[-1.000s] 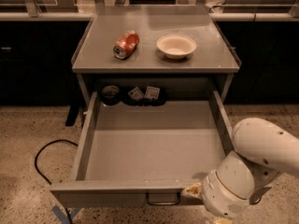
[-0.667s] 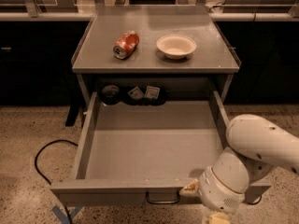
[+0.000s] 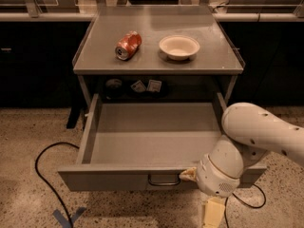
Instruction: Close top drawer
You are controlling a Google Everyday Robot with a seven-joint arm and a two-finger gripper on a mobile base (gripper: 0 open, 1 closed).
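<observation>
The top drawer (image 3: 147, 141) is a wide, shallow grey metal drawer pulled far out of the cabinet, empty inside except for small dark items at the back. Its front panel (image 3: 109, 178) faces me, with a small dark loop handle (image 3: 163, 180) near the middle. My gripper (image 3: 187, 175) is at the front panel just right of the handle, at the end of the white arm (image 3: 251, 137) that comes in from the right. The wrist housing hides most of the gripper.
The grey cabinet top (image 3: 95, 56) bears a crushed red can (image 3: 128, 45) lying on its side and a white bowl (image 3: 179, 47). Small dark items (image 3: 137, 86) sit in the back of the drawer. A black cable (image 3: 45, 175) loops on the speckled floor at the left.
The arm has shifted slightly left and closer to the cabinet. The drawer stands less far out than before.
</observation>
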